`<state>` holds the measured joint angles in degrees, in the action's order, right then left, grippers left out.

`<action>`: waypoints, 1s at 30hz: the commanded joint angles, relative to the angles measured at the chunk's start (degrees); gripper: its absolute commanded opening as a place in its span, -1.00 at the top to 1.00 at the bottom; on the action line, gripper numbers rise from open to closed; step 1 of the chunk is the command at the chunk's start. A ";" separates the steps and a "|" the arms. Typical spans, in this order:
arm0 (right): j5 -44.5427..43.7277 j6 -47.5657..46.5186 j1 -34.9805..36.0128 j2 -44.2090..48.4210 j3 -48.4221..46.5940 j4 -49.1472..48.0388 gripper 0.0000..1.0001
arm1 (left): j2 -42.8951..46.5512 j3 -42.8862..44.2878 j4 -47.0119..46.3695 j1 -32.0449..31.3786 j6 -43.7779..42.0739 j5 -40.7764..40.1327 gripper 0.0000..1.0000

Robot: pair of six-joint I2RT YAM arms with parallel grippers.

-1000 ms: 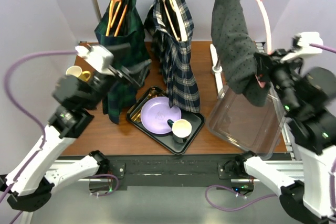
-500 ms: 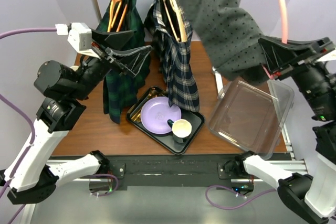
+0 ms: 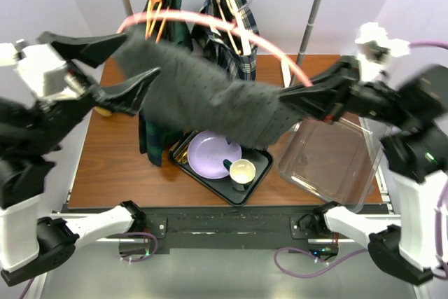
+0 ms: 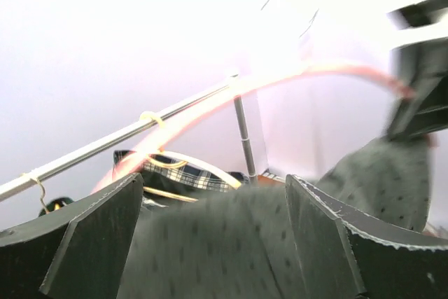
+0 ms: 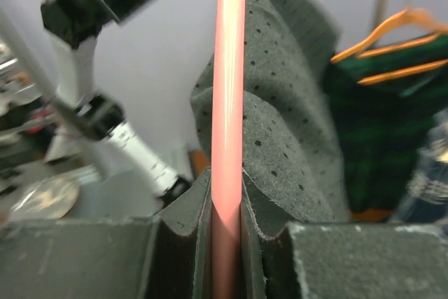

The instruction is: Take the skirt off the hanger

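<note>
Hanging slung across the air above the table [image 3: 112, 166], the grey dotted skirt [image 3: 210, 99] lies draped over the pink hanger [image 5: 229, 68], clear of the tray [image 3: 260, 170] below. The right jaws are clamped narrow on the hanger's pink bar, as the right wrist view shows plainly. The left jaws stand wide, one on either side of the skirt's left end, with cloth between them but not pinched. The step in hand looks like taking hold of the fabric while the hanger is steadied. Next, the left jaws likely need to close firmly on the cloth. The arms would then draw apart so the skirt slides off the hanger.
</note>
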<state>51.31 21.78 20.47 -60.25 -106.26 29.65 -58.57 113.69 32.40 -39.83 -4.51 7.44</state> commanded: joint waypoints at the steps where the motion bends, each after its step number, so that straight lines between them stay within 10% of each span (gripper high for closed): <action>1: 10.65 3.45 0.01 1.62 2.80 -10.23 1.00 | -0.15 6.19 9.08 -0.16 -3.75 8.79 -0.78; 21: 21.47 2.92 0.54 2.94 12.13 -16.55 1.00 | -7.44 1.36 5.04 -0.16 0.29 27.96 -0.64; 26: 21.73 3.00 0.62 2.59 12.92 -17.17 1.00 | -7.61 -2.50 2.05 -0.16 2.67 33.15 -0.05; 29: 21.38 2.83 0.54 2.77 13.79 -17.35 1.00 | -7.79 -3.03 2.05 -0.16 2.49 35.44 0.52; 30: 21.29 2.74 0.62 2.86 14.06 -17.43 1.00 | -7.79 -3.03 2.05 -0.16 2.58 36.06 1.00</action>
<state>73.78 24.99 20.58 -57.41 -92.27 19.94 -65.52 111.90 35.33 -39.00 -4.49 31.59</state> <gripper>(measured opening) 0.149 0.803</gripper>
